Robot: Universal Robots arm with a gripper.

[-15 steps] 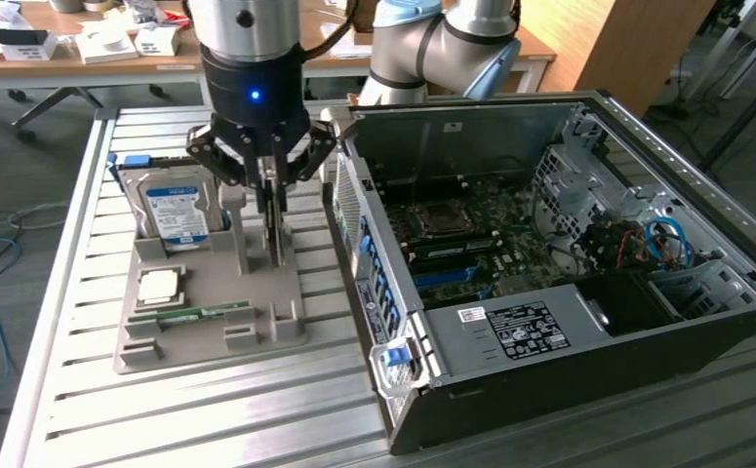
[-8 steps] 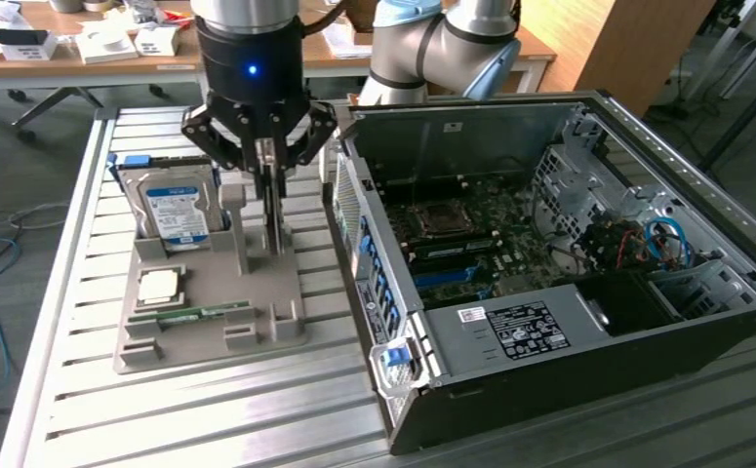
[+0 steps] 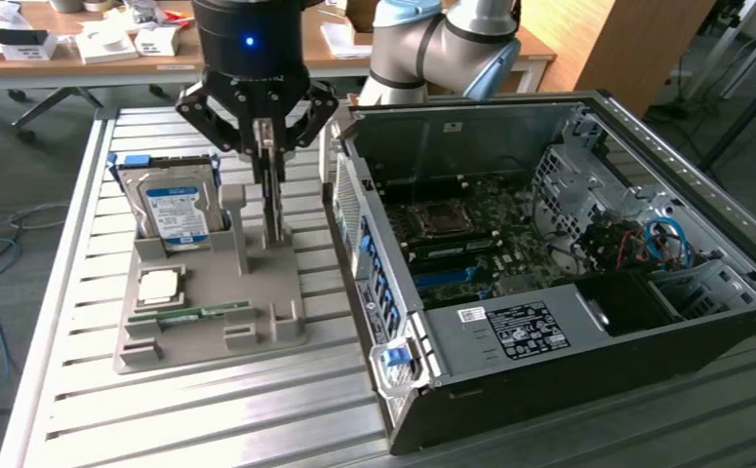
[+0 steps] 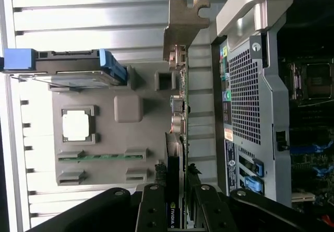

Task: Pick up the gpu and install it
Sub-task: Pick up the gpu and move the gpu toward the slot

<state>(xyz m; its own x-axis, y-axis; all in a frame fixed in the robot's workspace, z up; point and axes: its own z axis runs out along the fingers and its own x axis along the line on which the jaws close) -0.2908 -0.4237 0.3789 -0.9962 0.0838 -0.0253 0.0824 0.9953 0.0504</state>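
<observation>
Gripper point(image 3: 269, 164) part closed, pinching the gpu point(image 3: 275, 207) by its top edge, one finger each side. gpu stands upright on edge in a slot on the holder's point(image 3: 267, 302) case-side edge. Base sits at slot lvl, can't tell if lifted. Wrist cam: bracket point(image 4: 183, 28) sticks out past the holder point(image 4: 104, 132) end. HDD point(image 3: 176, 210) upright in the holder, cpu point(image 3: 160, 285) flat on it, ram on its long edge in slots. Case point(image 3: 547, 322) just beside the holder, side open.

one gpu point(image 3: 275, 210), one hard drive point(image 3: 176, 210), one case point(image 3: 547, 336)
</observation>
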